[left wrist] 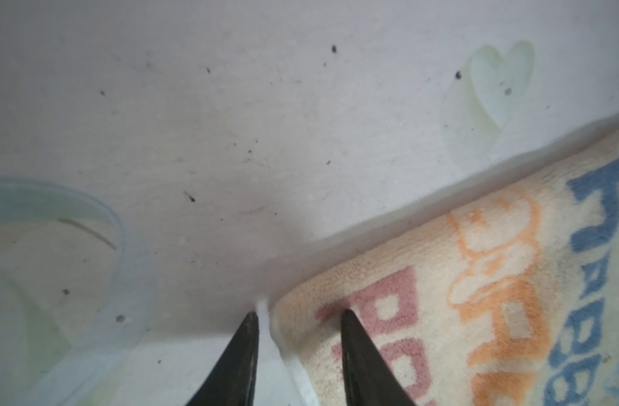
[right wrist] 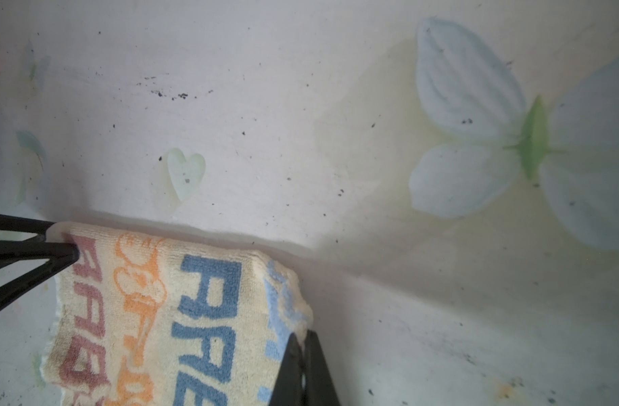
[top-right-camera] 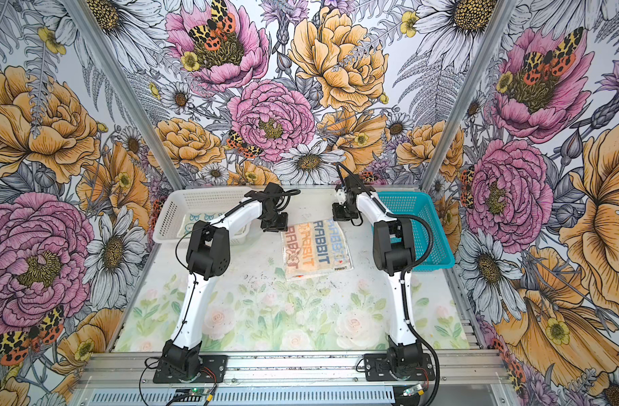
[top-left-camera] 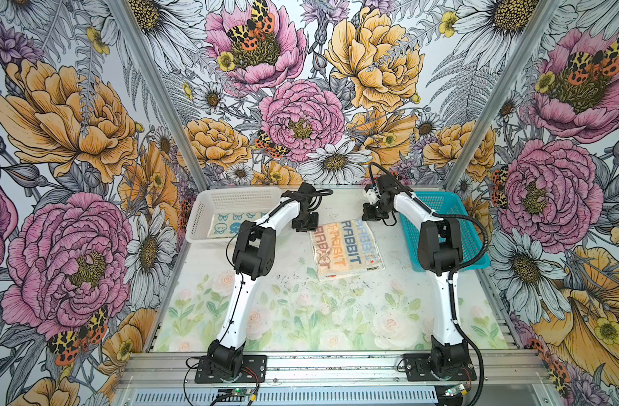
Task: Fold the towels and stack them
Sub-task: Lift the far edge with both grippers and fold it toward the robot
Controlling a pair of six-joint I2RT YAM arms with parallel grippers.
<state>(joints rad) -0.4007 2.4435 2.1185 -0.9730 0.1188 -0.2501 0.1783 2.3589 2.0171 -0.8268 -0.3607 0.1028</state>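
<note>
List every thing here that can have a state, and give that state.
RABBIT towel: spread on the table, one far corner pinched.
Bunny towel: lying in the white basket.
Teal basket: nothing seen inside, partly hidden.
Left gripper: fingers apart, straddling the towel's other far corner.
Right gripper: shut on the towel's corner.

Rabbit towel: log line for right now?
towel: on table | left jaws: apart, astride far-left corner | right jaws: shut on far-right corner

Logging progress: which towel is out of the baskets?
The RABBIT towel, on the table mid-scene. The other towel, printed with blue bunny faces, lies inside the white basket.
</note>
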